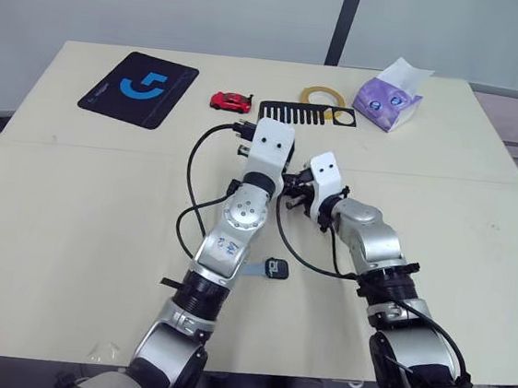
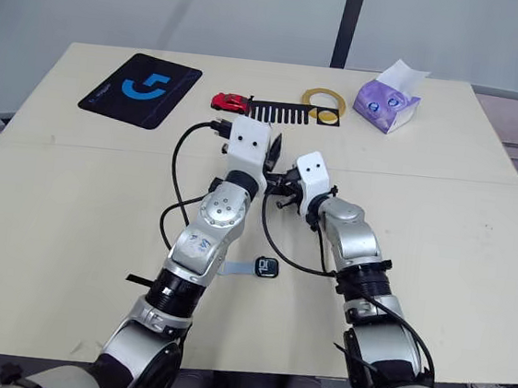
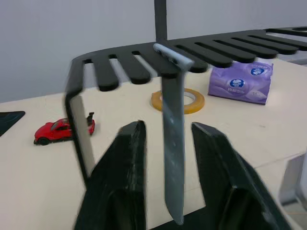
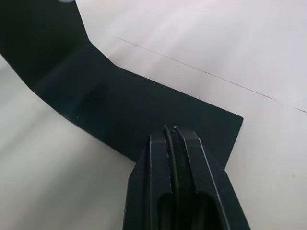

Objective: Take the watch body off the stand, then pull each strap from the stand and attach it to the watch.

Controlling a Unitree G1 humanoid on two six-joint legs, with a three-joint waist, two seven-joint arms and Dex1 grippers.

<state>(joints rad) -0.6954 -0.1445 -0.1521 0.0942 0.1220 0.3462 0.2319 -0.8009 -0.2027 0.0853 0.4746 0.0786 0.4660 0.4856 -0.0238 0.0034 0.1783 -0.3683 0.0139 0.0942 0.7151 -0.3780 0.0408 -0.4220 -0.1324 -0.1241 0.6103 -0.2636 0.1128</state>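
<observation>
Second strap pull coming up.
Your left claw (image 3: 165, 167) gapes around the hanging strap (image 3: 172, 143); right claw (image 4: 175, 143) clenched, pinning the stand (image 4: 120, 110). Close, pull back.

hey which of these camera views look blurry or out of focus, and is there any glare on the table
Left wrist view: the left gripper fingers and the hanging strap are soft and smeared, while the red toy car is crisper. Right wrist view: the right gripper is fairly sharp; the stand base is soft. Head views: sharp, evenly lit, no strong glare on the table.
</observation>
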